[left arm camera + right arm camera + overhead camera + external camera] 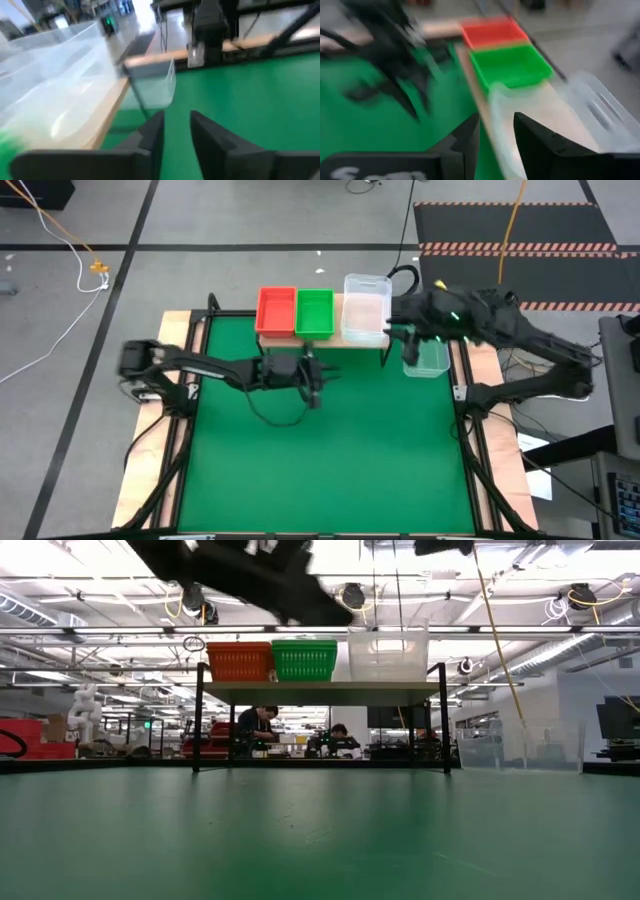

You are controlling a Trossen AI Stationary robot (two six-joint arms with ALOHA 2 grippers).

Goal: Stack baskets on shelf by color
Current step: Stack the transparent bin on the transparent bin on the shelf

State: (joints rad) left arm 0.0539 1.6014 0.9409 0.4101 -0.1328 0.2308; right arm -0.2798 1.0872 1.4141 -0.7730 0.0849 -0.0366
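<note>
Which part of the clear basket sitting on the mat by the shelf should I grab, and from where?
Grip the clear basket by its top rim, coming straight down. It stands upright with its open side up, so one finger can slip inside the thin wall. I'd pick the wall facing away from the shelf, where there looks to be more room.

Both arms are dark, nearly black, built of slender tubular links joined by bulkier rounded joints. The left arm [215, 368] ends in a boxy dark base block at the table's left edge, and a thin black cable droops beneath it. The right arm [520, 340] shows a small green light near its wrist, and each gripper carries two flat, matte black fingers [150, 135].
</note>
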